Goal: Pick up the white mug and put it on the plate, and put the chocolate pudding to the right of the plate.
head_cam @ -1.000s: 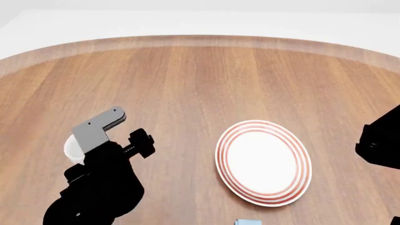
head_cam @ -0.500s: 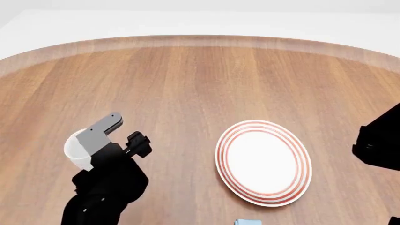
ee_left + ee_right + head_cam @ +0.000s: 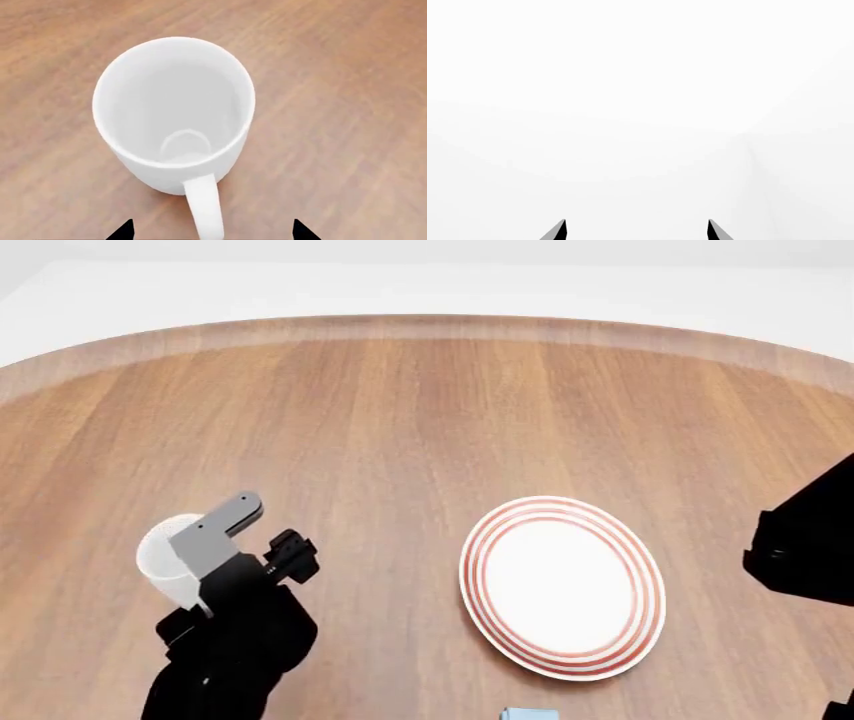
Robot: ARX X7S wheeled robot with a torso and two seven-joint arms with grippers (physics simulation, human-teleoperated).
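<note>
Hovering over mug (image 3: 175,107), left gripper (image 3: 210,231) spread wide, fingertips straddling handle, not touching. Mug standing upright on wood table (image 3: 400,420), empty, at left in head view, well apart from plate (image 3: 562,587). Pudding (image 3: 529,713) peeking in at near edge, just before plate. Right gripper (image 3: 636,230) gaping apart, facing blank white, holding nothing.

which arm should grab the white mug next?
Left. The left gripper is open right over the white mug, fingertips straddling its handle. The right gripper faces blank white, far off.
</note>
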